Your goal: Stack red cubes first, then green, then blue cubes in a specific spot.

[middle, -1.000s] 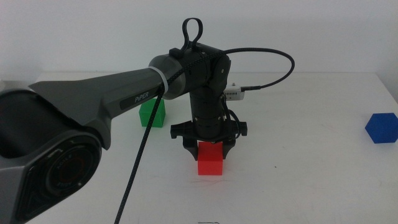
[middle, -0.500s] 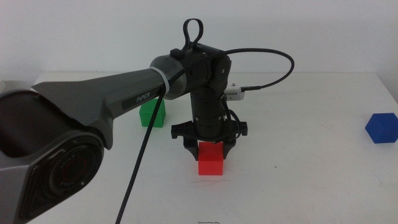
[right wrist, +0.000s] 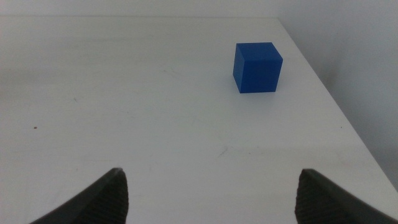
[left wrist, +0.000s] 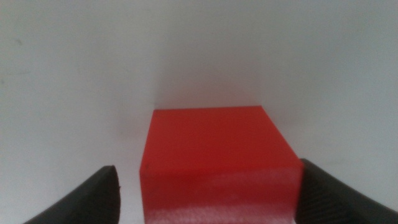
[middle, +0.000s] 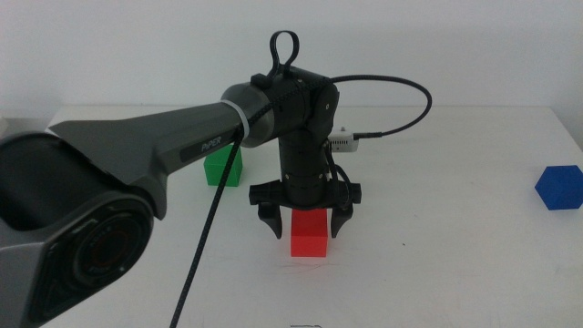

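Green cube [middle: 223,166] sits on the table [middle: 437,255] behind the left arm. Left gripper [middle: 305,221] straddles the red cube [middle: 308,233] at centre, jaws apart, not touching it. Blue cube [middle: 558,187] near right edge; right gripper [right wrist: 208,186] spread wide, well short of it.

White table [middle: 437,219] with red cube [middle: 308,233], green cube [middle: 223,165], blue cube [middle: 557,187].

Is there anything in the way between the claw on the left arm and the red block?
Nothing visible is. The left gripper hangs right over the red cube, jaws open on either side of it with bare white table around. The green cube sits off behind the arm, the blue cube far away.
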